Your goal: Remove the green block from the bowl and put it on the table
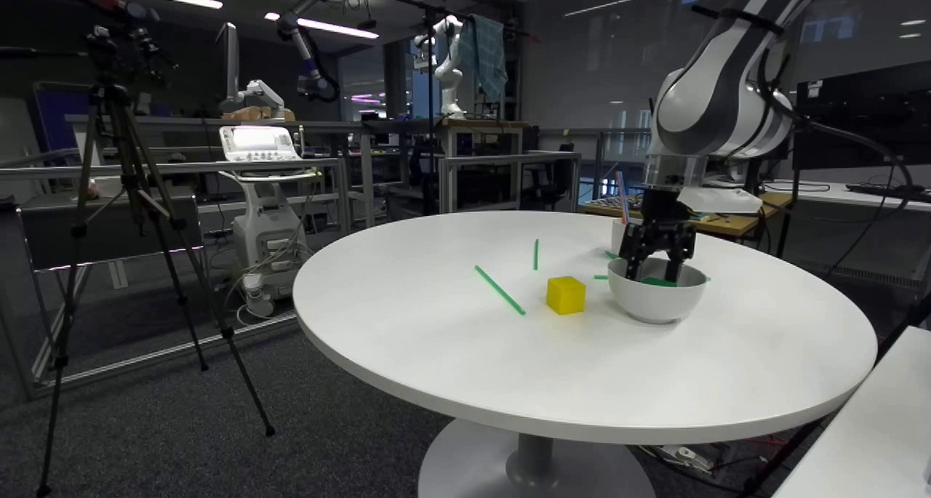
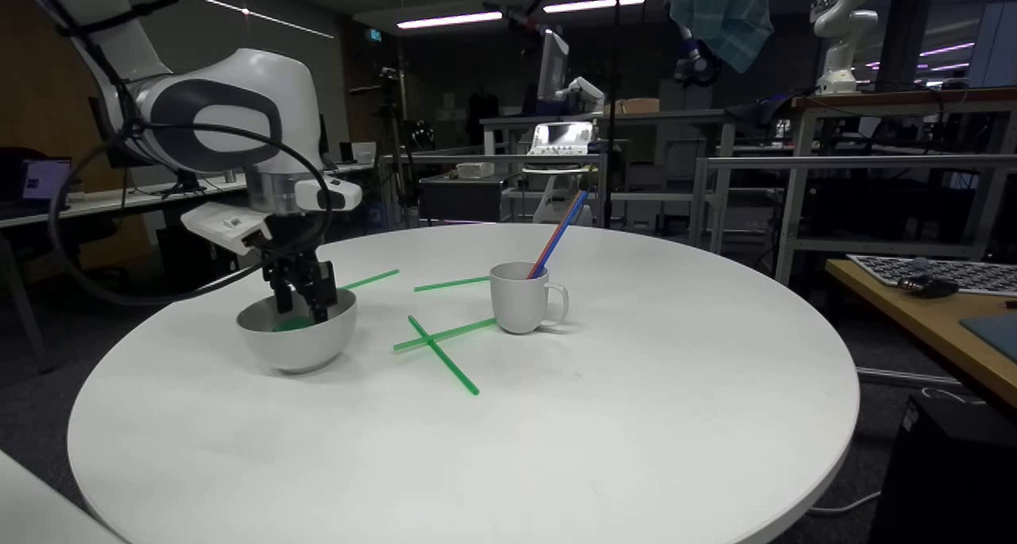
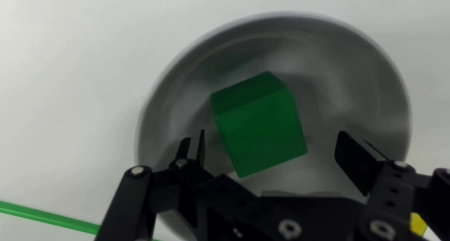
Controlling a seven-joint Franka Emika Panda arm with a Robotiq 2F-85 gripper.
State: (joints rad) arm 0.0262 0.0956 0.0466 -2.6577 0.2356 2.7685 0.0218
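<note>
The green block (image 3: 260,132) lies in the white bowl (image 3: 390,93) in the wrist view, a little tilted in the frame. Only a green sliver of the block shows inside the bowl in both exterior views (image 1: 658,282) (image 2: 293,323). The bowl (image 1: 654,304) stands on the round white table (image 1: 509,367); it also shows in an exterior view (image 2: 298,349). My gripper (image 3: 271,133) is open, with one finger on each side of the block and gaps between. Its fingertips reach down inside the bowl in both exterior views (image 1: 653,274) (image 2: 302,314).
A yellow block (image 1: 566,295) sits beside the bowl; its corner shows in the wrist view (image 3: 418,224). Several thin green sticks (image 1: 500,290) (image 2: 442,355) lie on the table. A white mug (image 2: 518,302) holding blue and orange sticks (image 2: 558,234) stands near the bowl.
</note>
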